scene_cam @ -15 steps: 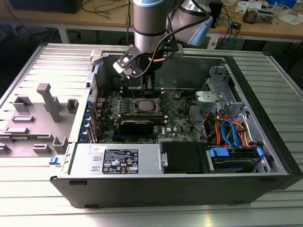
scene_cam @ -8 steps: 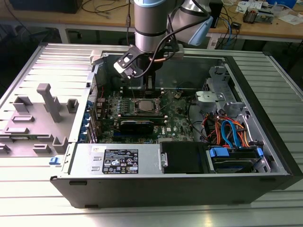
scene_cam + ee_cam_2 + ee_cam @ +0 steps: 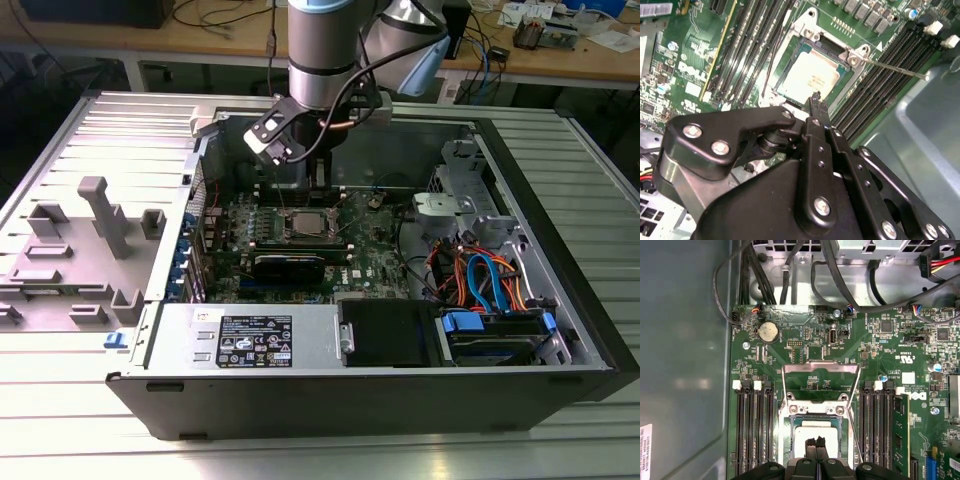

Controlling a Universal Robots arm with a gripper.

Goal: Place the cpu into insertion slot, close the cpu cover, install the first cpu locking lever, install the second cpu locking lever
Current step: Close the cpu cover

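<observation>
Pincer [image 3: 815,442] closed on nothing over the cpu [image 3: 815,430] lying in the insertion slot [image 3: 792,427], cpu cover [image 3: 820,366] open.
Exterior view: the pincer [image 3: 318,185] hangs inside the open computer case [image 3: 560,330] on the ribbed counter [image 3: 300,455], above the middle of the green motherboard [image 3: 380,265]. Second wrist view: its fingertips [image 3: 817,107] press together with nothing between them, just above one edge of the cpu [image 3: 810,79]; a thin locking lever [image 3: 895,68] juts from the slot's corner across the memory slots [image 3: 875,95]. First wrist view: the cover lies flipped back off the slot, toward the coin battery [image 3: 768,332].
</observation>
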